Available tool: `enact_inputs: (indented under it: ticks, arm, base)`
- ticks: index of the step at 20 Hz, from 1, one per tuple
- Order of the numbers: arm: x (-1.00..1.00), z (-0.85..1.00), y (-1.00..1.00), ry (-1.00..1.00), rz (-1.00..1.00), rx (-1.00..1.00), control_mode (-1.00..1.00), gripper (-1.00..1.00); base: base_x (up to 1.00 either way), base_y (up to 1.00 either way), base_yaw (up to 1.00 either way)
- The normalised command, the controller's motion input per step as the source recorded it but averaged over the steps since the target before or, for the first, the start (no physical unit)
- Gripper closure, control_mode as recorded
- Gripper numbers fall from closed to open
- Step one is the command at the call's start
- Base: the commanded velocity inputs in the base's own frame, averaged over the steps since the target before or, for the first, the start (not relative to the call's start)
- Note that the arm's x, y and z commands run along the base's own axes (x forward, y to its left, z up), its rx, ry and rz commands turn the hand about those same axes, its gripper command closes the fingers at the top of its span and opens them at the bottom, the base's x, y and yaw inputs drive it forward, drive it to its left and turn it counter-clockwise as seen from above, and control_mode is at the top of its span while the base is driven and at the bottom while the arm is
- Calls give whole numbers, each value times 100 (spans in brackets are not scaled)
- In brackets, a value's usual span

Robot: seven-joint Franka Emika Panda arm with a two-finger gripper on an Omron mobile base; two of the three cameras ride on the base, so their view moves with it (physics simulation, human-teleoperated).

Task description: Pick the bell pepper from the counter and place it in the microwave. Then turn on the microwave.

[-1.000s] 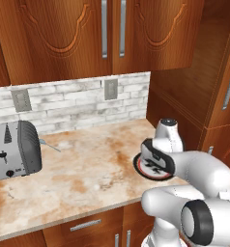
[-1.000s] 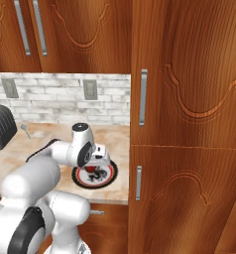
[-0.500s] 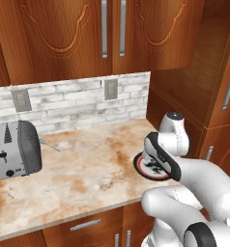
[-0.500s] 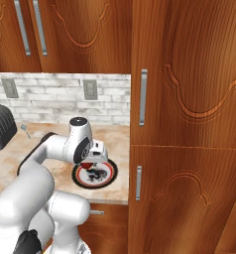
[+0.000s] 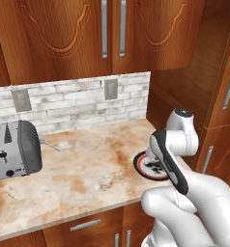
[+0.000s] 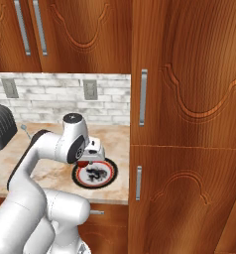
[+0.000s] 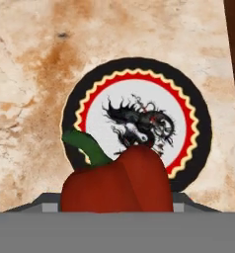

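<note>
- Right now one bell pepper (image 7: 120, 183), red with a green stem, sits up close to the hand camera, and below it lies the plate (image 7: 139, 123).
- One gripper (image 6: 90, 155) hangs over the plate near the counter's (image 5: 88, 178) right end, by the tall wooden cabinet (image 6: 189, 124). In the right base view a small red patch shows under the hand.
- Its fingers show on either side of the pepper in the hand view; the jaws seem set wide about the pepper, pinching it, though I cannot see the contact itself.
- One round plate (image 5: 147, 166), dark-rimmed with a red and yellow scalloped ring and a black figure on its white middle, lies flat on the counter near the front right corner.
- One silver toaster (image 5: 13, 149) stands at the counter's left end, near the back wall.
- Two grey outlets are set in the white brick backsplash (image 5: 78, 99).
- Two vertical bar handles (image 5: 112, 29) hang on the upper cabinet doors above the counter.
- Two more handles (image 6: 143, 96) are on the tall cabinet, one above the other.
</note>
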Motion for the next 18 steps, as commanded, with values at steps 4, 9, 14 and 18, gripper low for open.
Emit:
enact_inputs:
  ticks: [4, 9, 14, 18]
  arm:
    - [-33, 29, 0, -5, 0, 2, -100, 100]
    - [-32, 33, 0, -8, 0, 2, -100, 100]
    - [-27, 37, 0, -8, 0, 2, -100, 100]
    - [-24, 35, 0, -8, 0, 1, -100, 100]
  base:
    - [0, 0, 0]
    - [0, 0, 0]
    - [0, 0, 0]
    - [0, 0, 0]
